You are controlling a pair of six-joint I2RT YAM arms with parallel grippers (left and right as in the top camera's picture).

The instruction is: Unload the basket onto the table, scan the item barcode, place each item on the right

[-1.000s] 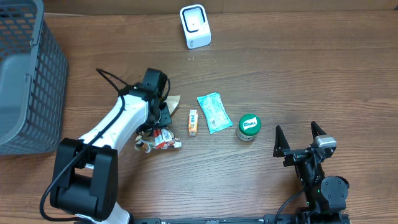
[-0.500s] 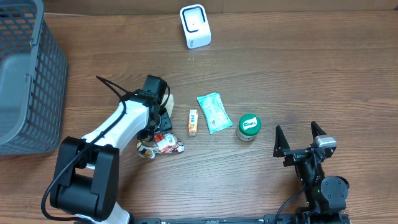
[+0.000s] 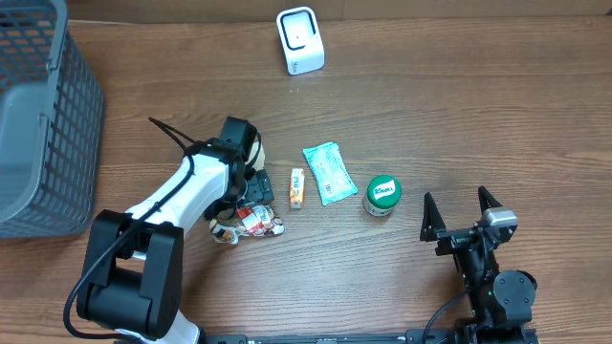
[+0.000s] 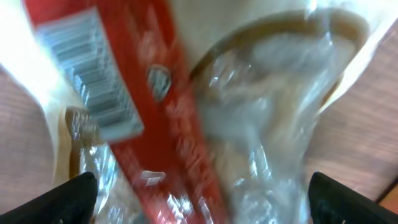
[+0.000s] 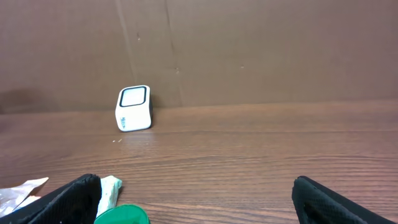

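On the desk [image 3: 459,105] lie four items: one crinkly red packet [image 3: 252,220], one orange bar [image 3: 297,187], one light blue pouch [image 3: 329,172] and one green-lidded tub [image 3: 382,195]. The left fingers [image 4: 68,196] are spread wide just over the packet, whose barcode [image 4: 93,74] faces up. The right fingers [image 3: 429,212] are spread too, holding nothing. One scanner [image 3: 300,40] stands far back, and one basket [image 3: 43,124] is at the left.
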